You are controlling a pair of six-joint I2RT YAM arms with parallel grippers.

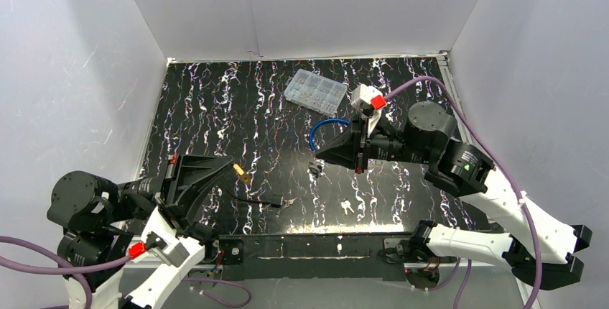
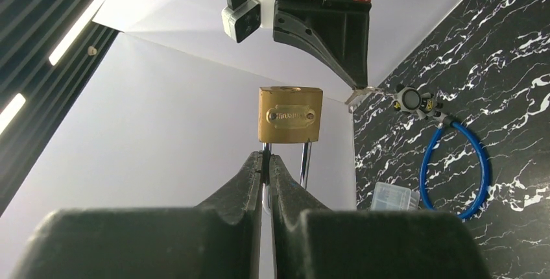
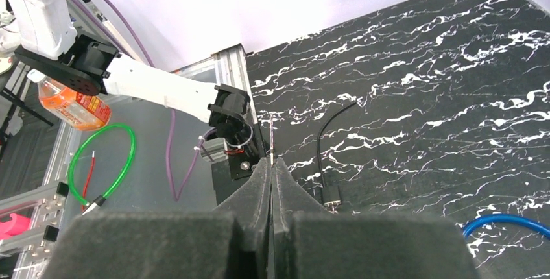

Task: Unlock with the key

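Left wrist view: the left gripper (image 2: 266, 159) has its fingers pressed together on one leg of the shackle of a brass padlock (image 2: 290, 115). The lock is held in the air above the table (image 1: 215, 108), body away from the gripper and shackle toward it. The right gripper (image 2: 357, 85) points down toward the table, off to the side of the lock, with a clear gap between them.

Right wrist view: the right gripper's fingers are pinched tight on a thin silver key (image 3: 271, 137), which is seen edge-on, its blade sticking out past the fingertips.

On the table, under the right gripper, lies a blue cable loop (image 2: 423, 162) joined to a small black fitting. A clear plastic box (image 1: 314, 91) sits farther back. A black wire (image 3: 320, 146) lies on the table between the two arms.
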